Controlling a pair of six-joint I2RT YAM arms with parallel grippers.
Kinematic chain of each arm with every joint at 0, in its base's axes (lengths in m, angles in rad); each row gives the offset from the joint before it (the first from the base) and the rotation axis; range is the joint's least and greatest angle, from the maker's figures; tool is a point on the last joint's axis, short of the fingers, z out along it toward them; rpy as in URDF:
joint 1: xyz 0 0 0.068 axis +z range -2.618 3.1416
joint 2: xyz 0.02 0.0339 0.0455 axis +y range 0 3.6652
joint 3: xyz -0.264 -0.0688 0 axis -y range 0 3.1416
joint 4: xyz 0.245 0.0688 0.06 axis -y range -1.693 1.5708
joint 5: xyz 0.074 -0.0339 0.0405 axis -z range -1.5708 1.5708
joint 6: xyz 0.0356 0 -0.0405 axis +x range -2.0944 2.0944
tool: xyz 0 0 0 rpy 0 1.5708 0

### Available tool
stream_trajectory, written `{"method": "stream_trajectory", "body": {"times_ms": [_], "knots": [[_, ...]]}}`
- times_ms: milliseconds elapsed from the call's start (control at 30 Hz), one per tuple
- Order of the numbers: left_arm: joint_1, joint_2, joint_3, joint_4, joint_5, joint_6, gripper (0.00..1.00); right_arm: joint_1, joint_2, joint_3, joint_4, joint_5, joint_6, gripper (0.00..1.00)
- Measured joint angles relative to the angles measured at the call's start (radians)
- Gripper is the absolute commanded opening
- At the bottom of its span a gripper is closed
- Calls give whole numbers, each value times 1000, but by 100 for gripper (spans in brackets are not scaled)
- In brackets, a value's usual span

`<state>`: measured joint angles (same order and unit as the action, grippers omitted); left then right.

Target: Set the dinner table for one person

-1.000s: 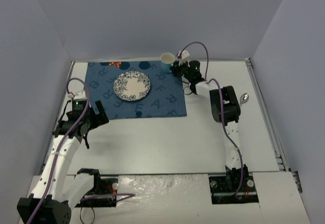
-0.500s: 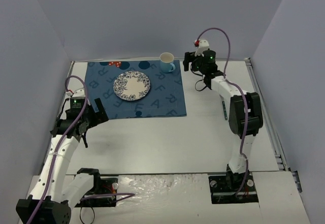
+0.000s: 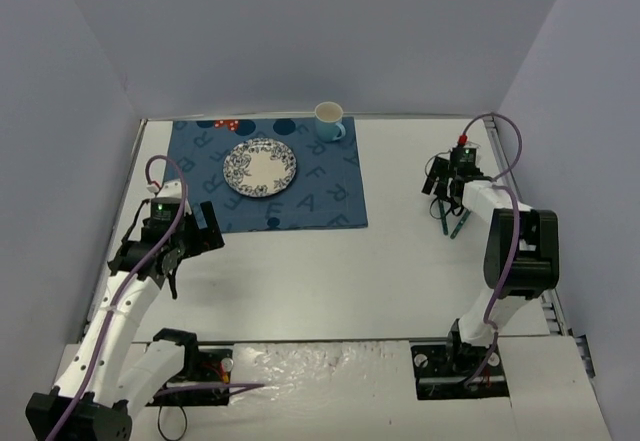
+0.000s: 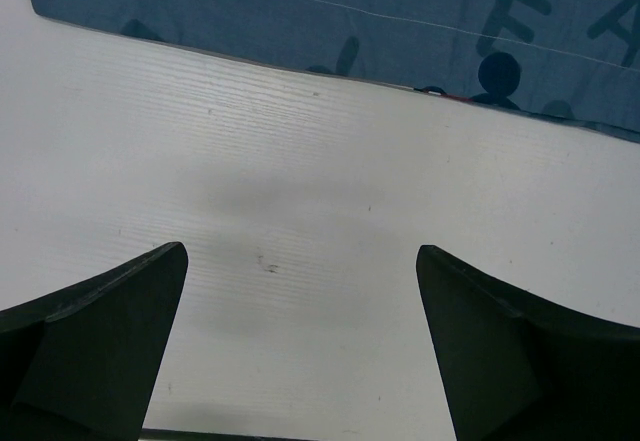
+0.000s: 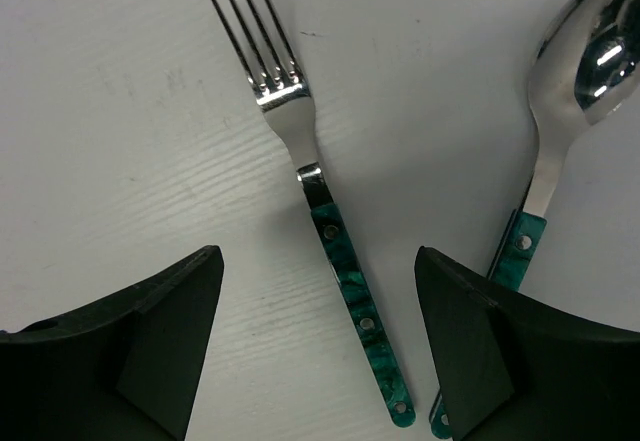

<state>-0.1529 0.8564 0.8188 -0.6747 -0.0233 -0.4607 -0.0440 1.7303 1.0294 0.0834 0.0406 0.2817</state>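
Note:
The white dinner table (image 3: 330,281) carries a dark blue lettered mat (image 3: 300,206). A blue-patterned plate (image 3: 260,167) lies on the mat and a cup (image 3: 329,119) stands at its far right corner. A green-handled fork (image 5: 330,231) and a green-handled spoon (image 5: 560,131) lie side by side on the table at the right (image 3: 448,223). My right gripper (image 5: 318,261) is open and empty, hovering with the fork's handle between its jaws (image 3: 441,191). My left gripper (image 4: 300,261) is open and empty over bare table just off the mat's near left edge (image 3: 205,231).
Grey walls close in the table at the back and both sides. A metal rail (image 3: 525,221) runs along the table's right edge. The mat's hem (image 4: 400,71) shows at the top of the left wrist view.
My right arm has swung from beside the cup at the back to over the fork and spoon at the right. The cup stays on the mat. My left gripper has shifted slightly right.

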Motion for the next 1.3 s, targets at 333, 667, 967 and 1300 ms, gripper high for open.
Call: {"method": "stream_trajectory", "body": {"times_ms": [333, 667, 967, 1300], "knots": [[-54, 0, -15, 21, -8, 5, 97, -38, -5, -31, -24, -11, 7, 70], [-68, 0, -34, 49, -12, 6, 97, -93, -49, -67, -35, 88, 85, 65], [-74, 2, -67, 63, -28, 7, 97, -144, -19, -61, -35, 85, 125, 56], [-75, 8, -67, 76, -38, 9, 97, -164, 49, -45, -34, 64, 139, 20]]}}
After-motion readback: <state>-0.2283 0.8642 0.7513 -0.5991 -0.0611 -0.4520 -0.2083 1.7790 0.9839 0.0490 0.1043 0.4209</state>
